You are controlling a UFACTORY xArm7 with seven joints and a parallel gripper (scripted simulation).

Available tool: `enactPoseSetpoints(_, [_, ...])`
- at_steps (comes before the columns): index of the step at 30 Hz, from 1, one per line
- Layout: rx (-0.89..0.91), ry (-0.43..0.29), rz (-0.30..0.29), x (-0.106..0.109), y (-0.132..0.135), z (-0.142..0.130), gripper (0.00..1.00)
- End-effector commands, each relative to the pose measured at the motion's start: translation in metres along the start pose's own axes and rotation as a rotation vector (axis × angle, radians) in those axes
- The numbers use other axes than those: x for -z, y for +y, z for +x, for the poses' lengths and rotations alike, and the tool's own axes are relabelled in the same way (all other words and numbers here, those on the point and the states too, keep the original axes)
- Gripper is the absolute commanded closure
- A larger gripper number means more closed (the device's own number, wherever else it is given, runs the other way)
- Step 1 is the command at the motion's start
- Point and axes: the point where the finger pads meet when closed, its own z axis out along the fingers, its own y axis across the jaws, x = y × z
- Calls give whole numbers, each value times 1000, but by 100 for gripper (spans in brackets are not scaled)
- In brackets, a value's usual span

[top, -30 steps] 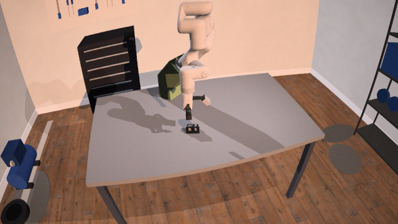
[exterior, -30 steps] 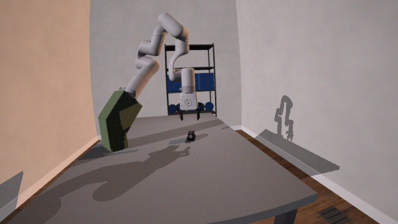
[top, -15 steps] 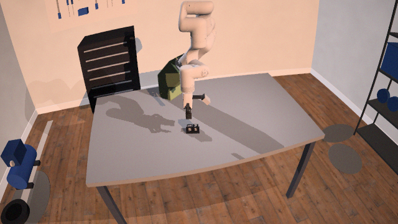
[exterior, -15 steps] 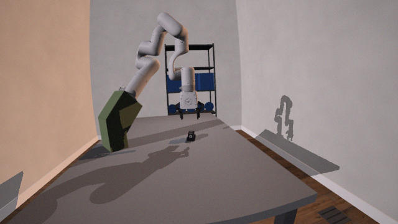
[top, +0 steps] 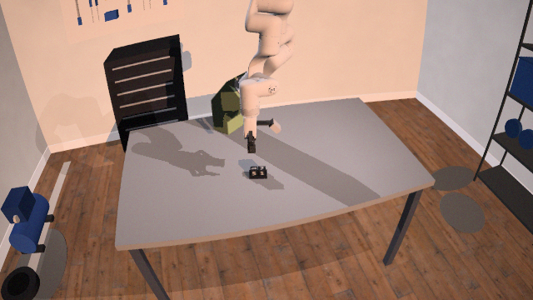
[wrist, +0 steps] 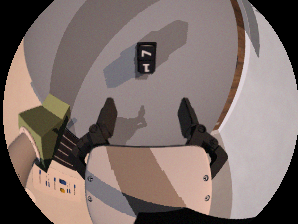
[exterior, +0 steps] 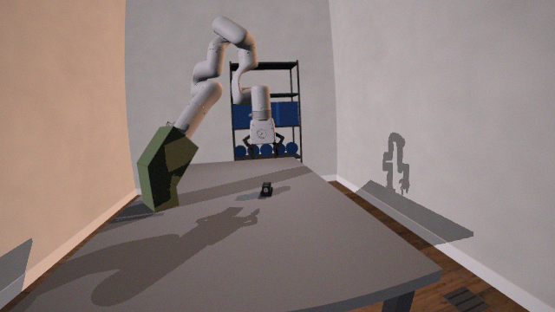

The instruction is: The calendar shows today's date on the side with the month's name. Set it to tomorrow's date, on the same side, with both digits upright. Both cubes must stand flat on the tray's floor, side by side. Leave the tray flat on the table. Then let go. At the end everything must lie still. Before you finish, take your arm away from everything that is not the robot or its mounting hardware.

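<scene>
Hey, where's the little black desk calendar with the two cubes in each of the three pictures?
Top: the calendar sits near the center, just below the gripper.
Exterior: near the center, below the gripper.
Wrist: upper middle, beyond the fingertips.
Shared landmark: the green angular block, left of the calendar.

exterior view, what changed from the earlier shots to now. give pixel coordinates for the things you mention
The gripper (top: 251, 151) (exterior: 264, 157) (wrist: 147, 105) has risen a little farther above the table (top: 187, 208) (exterior: 282, 251) (wrist: 165, 105), its fingers still wide open. Nothing was visibly taken hold of or let go. The calendar (top: 261, 171) (exterior: 266, 190) (wrist: 146, 52) stayed put.
</scene>
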Motion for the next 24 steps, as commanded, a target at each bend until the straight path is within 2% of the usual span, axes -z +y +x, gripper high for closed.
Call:
enactPoseSetpoints(1, [-2, -3, 18, 20, 0, 3, 0])
enactPoseSetpoints(8, [-2, -3, 18, 31, 0, 3, 0])
enactPoseSetpoints(24, [-2, -4, 18, 32, 0, 3, 0])
